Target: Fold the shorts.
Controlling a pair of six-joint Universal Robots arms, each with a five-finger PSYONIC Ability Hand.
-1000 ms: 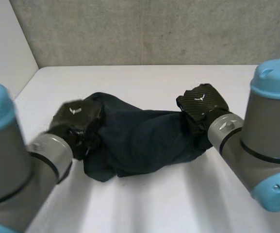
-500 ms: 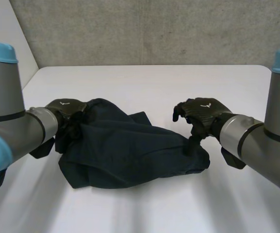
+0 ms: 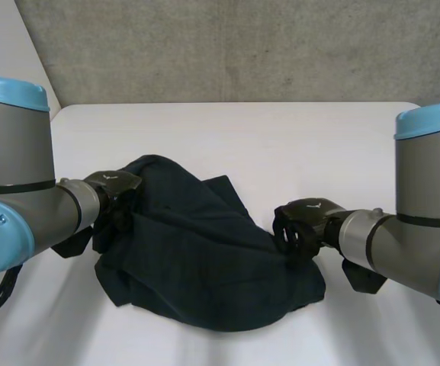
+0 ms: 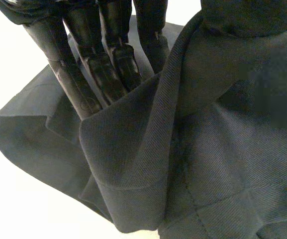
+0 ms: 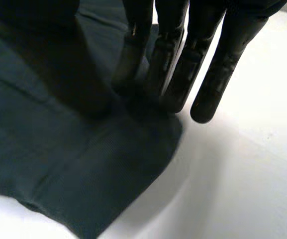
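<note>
Now the dark shorts [image 3: 204, 259] lie bunched in a loose heap on the white table [image 3: 281, 130], toward its near side, between the two arms. The left hand [image 3: 114, 192] is at the left edge of the heap. In the left wrist view its fingers [image 4: 108, 64] run nearly straight down into a fold of the cloth [image 4: 223, 149], their tips hidden behind that fold. From there the cloth rises in a taut ridge and drapes over the thumb side of the hand, so the hand has the edge of the shorts pinched between fingers and thumb. The right hand [image 3: 305, 223] is at the right edge of the heap, low over the table. In the right wrist view its fingers [image 5: 178, 74] are straight and point down. Most of their tips touch a flat corner of the shorts [image 5: 58, 159], while the outermost finger hangs over bare table just beside the cloth. Its thumb [image 5: 53, 59] is over the cloth, apart from the fingers. No cloth is lifted between them, but this hand is moving, drawing the corner toward the near side. A grey concrete wall [image 3: 242, 46] stands behind the table.
</note>
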